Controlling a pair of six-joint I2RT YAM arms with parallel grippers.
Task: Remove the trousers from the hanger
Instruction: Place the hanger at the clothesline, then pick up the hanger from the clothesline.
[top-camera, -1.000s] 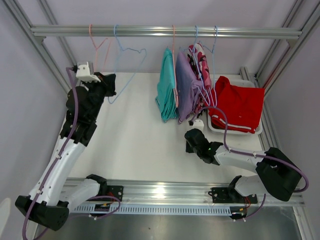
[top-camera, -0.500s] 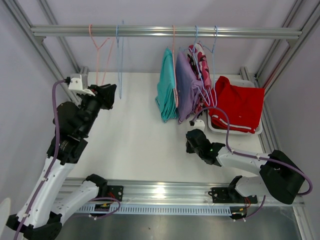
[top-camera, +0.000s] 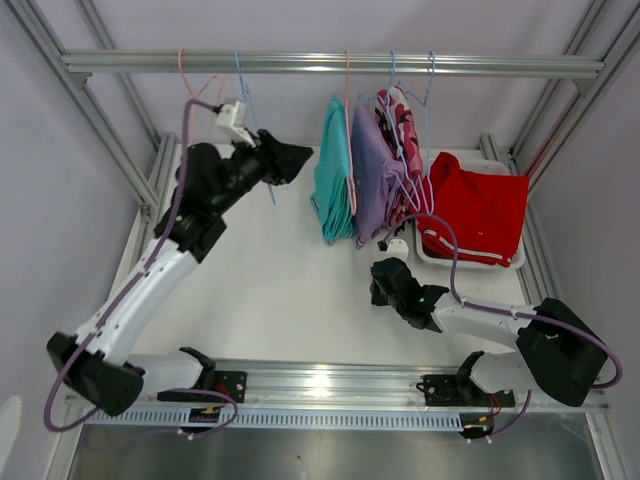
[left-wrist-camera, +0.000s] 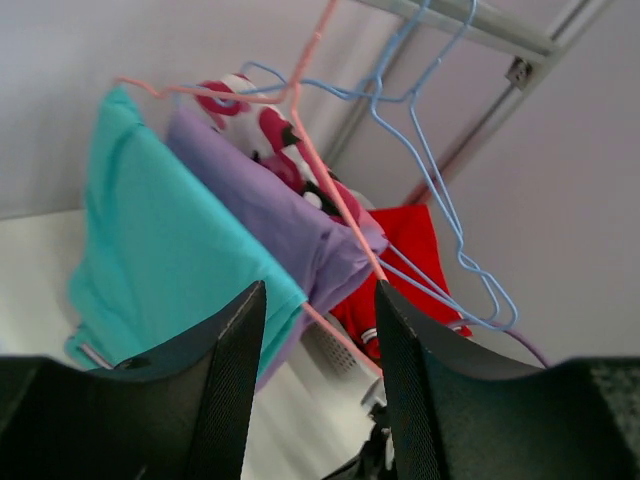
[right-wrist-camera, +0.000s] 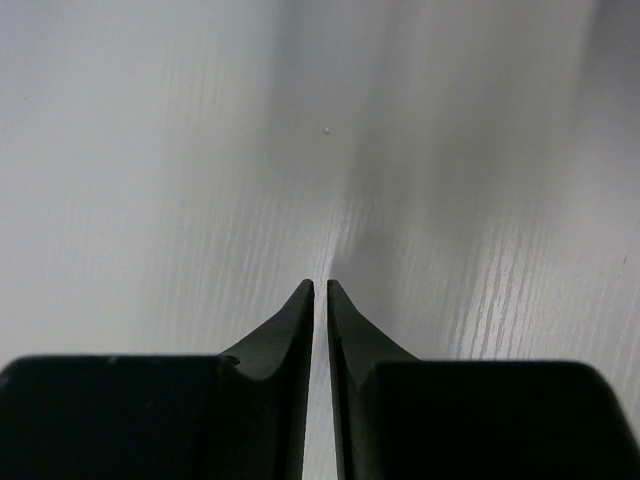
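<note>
Three pairs of trousers hang on wire hangers from the rail: teal, lilac and pink camouflage. A red pair lies in the white tray. My left gripper is raised just left of the teal trousers, open and holding nothing. Past its fingers, the left wrist view shows the lilac pair, the camouflage pair and a pink hanger wire. My right gripper is low over the table, shut and holding nothing.
Two bare hangers, pink and blue, hang on the rail behind my left arm. Blue hangers stick out beside the hung pairs. Frame posts stand at both sides. The white table lies under the arms.
My left arm swung from the bare hangers at far left across to the teal trousers, and its jaws opened. The blue hanger swung back under the rail. The right arm barely moved.
</note>
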